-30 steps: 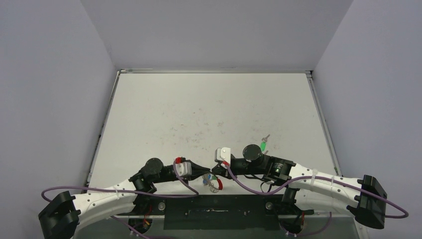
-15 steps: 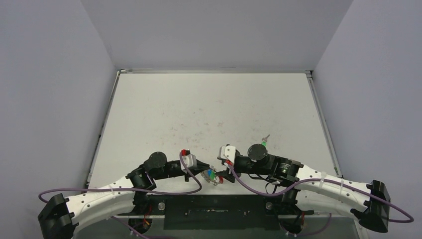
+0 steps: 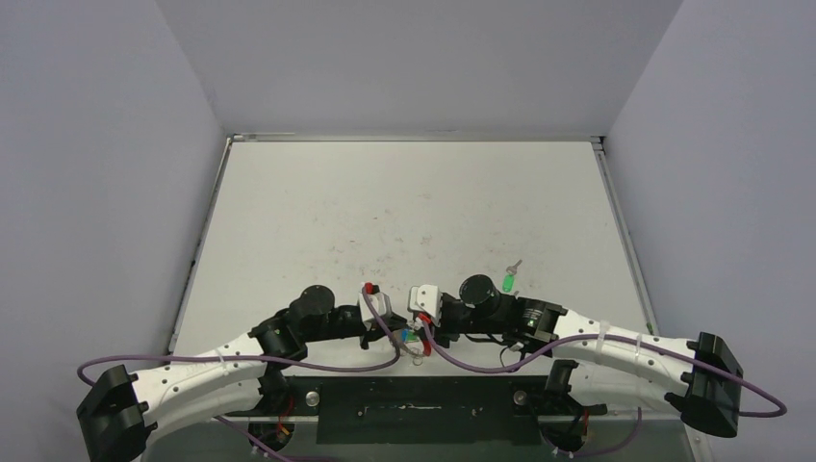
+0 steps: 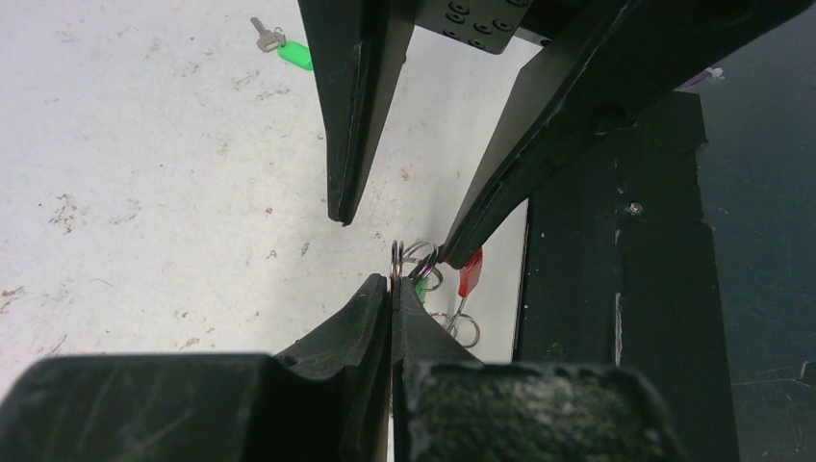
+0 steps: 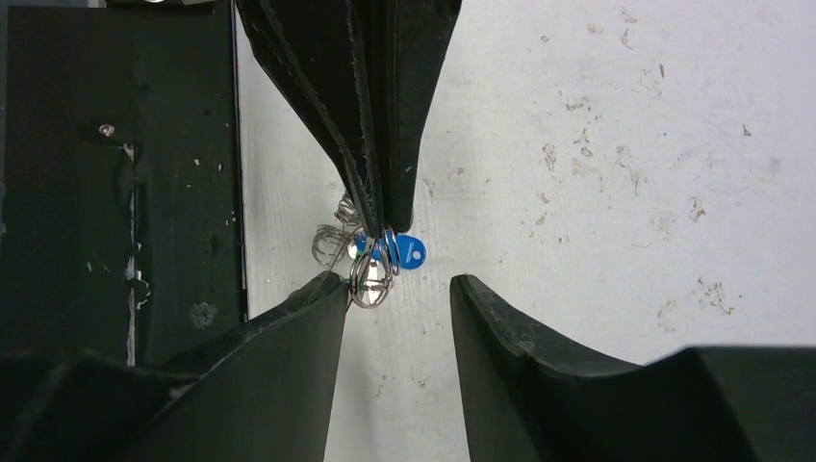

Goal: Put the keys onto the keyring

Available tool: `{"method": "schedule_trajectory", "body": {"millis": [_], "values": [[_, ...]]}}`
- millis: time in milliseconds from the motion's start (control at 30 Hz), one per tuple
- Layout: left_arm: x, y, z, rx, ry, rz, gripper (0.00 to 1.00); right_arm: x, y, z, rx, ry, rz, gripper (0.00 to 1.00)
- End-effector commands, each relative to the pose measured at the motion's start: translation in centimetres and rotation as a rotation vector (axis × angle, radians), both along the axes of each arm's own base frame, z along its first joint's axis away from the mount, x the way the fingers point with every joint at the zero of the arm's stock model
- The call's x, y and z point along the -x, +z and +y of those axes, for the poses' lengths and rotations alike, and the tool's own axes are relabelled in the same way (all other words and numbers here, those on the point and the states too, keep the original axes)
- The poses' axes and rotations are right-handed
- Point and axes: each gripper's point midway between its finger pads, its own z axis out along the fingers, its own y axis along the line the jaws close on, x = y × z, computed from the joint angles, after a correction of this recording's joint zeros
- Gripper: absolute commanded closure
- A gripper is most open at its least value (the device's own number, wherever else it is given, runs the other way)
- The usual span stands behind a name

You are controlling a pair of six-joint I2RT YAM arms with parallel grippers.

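Left gripper is clamped tight. Its tips pinch the wire of the keyring, holding the coil right by the near edge of the table. Right gripper faces it head-on, jaws about half spread and gripping nothing. The ring sits right in that gap, with one finger just beside the coil near the red section; touching or not, I can't tell. The blue key is bunched against the ring at the left tips. It looks like it's already on, but I wouldn't swear to it.

What matters for the next move, I reckon, is the green key. It lies loose on the table, well apart from the ring, farther out and on the right arm's side — so the right arm is the nearer one. Its long axis runs diagonally, shaft pointing away from the bases.
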Motion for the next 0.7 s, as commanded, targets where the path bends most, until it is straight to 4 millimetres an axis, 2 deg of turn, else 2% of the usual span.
{"method": "schedule_trajectory", "body": {"millis": [0,300,500,600,667], "values": [[0.07,2.98,-0.91,0.064,-0.031,-0.051,1.00,-0.60,3.53,1.90,-0.093,0.030,-0.053,0.57],[0.08,2.76,-0.93,0.067,-0.030,-0.052,1.00,-0.79,4.12,2.31,-0.123,0.023,-0.054,0.69],[0.03,2.69,-0.95,0.065,-0.031,-0.057,1.00,-0.76,3.68,2.46,-0.112,0.028,-0.048,0.71],[0.05,2.54,-1.01,0.060,-0.033,-0.053,1.00,-0.67,3.72,2.63,-0.116,0.035,-0.046,0.80],[0.11,2.50,-1.02,0.061,-0.036,-0.051,1.00,-0.67,3.68,2.70,-0.114,0.039,-0.046,0.81]]}}
